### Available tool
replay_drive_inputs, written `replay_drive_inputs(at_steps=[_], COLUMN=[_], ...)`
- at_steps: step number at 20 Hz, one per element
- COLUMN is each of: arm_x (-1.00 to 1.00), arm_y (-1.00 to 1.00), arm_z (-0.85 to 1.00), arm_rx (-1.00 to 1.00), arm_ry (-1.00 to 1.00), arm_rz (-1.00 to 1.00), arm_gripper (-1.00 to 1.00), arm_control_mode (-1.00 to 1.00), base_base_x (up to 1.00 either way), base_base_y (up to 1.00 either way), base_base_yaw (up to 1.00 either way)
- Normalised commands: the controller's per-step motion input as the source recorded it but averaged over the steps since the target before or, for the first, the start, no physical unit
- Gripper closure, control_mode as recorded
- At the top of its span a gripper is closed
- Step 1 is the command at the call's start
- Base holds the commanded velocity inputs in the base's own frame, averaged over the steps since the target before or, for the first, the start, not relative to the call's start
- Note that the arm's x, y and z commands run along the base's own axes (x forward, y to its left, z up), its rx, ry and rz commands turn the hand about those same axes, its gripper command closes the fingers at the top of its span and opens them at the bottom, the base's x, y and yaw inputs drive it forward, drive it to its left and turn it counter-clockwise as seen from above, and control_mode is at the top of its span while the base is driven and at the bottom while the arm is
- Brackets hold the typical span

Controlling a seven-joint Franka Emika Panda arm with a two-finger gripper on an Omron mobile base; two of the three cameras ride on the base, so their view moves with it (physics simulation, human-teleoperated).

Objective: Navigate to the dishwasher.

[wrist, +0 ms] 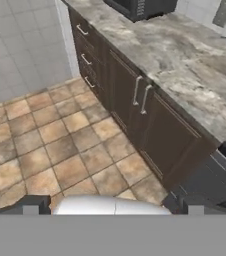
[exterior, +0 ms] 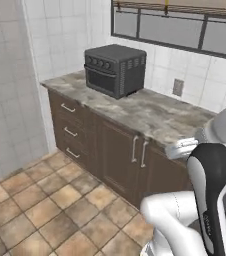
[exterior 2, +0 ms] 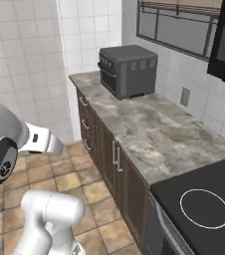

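You have no dishwasher ahead: the toaster oven sits at 12 o'clock on the counter, the stove at 4. Turn the base slowly, scanning cabinet fronts for a dark panel. I cannot tell the gripper's state.

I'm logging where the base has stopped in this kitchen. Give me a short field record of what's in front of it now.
appliance on counter: toaster oven, dark, boxy, near the corner
counter: marbled stone countertop
below counter: brown drawers and cabinet doors
beside counter: black stove with white ring burners
floor: tan tiles
dishwasher: no dark grey panel with a bar handle seen
claw: fingertips at bottom of hand view, state unclear
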Motion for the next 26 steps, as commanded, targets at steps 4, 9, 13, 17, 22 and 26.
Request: replay_drive_inputs(at_steps=[4, 9, 13, 17, 22, 26], arm_x=[0.0, 0.0, 0.0, 0.0, 0.0, 0.0], arm_y=[0.0, 0.0, 0.0, 0.0, 0.0, 0.0], arm_z=[0.0, 0.0, 0.0, 0.0, 0.0, 0.0], arm_rx=[0.0, 0.0, 0.0, 0.0, 0.0, 0.0], arm_ry=[0.0, 0.0, 0.0, 0.0, 0.0, 0.0], arm_rz=[0.0, 0.0, 0.0, 0.0, 0.0, 0.0], arm_gripper=[-1.0, -1.0, -1.0, -1.0, -1.0, -1.0], arm_control_mode=[1.0, 1.0, 1.0, 1.0, 1.0, 1.0], base_base_x=[0.0, 0.0, 0.0, 0.0, 0.0, 0.0], base_base_y=[-0.04, -0.01, 0.0, 0.0, 0.0, 0.0], base_base_yaw=[0.98, 1.0, 1.0, 1.0, 1.0, 1.0])
